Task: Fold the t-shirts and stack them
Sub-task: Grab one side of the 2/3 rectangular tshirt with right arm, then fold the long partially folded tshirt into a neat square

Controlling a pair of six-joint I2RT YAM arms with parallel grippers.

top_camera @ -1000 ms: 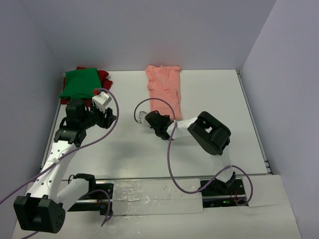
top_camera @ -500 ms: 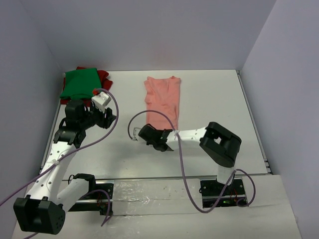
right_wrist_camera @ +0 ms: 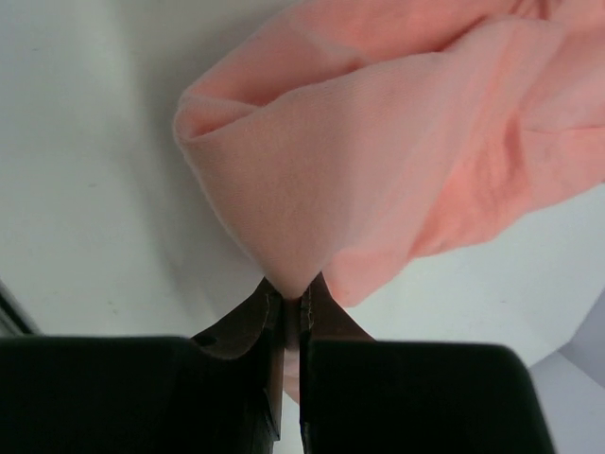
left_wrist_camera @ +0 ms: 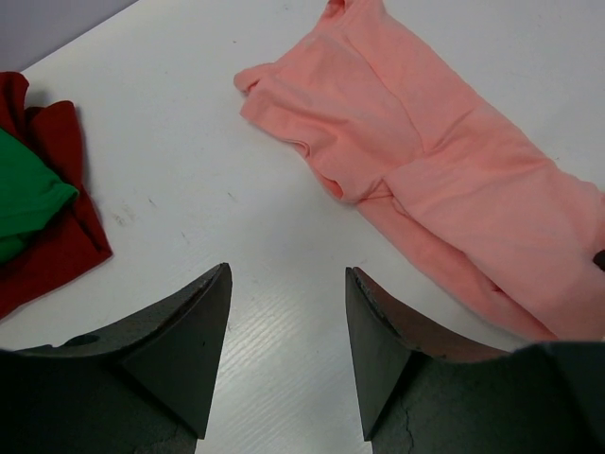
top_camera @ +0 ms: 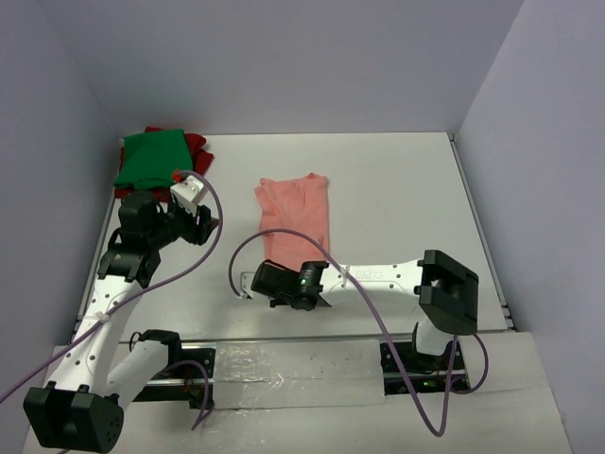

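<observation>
Pinching right gripper (right_wrist_camera: 291, 288): we clenched a fold of soft salmon-pink cloth t-shirt (right_wrist_camera: 378, 132).
Left gripper (left_wrist_camera: 287, 274): ours gaped, released.

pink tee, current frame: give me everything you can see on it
The salmon-pink t-shirt is plain, soft, thin-looking cloth, folded lengthwise into a narrow strip with mild wrinkles. It lies on the white table near the middle, running from far to near. What looks like a short sleeve is folded in at the far end. The near end is gathered into a loose cone and pinched in the right gripper, whose jaws are shut on it. Nothing else touches it.
</observation>
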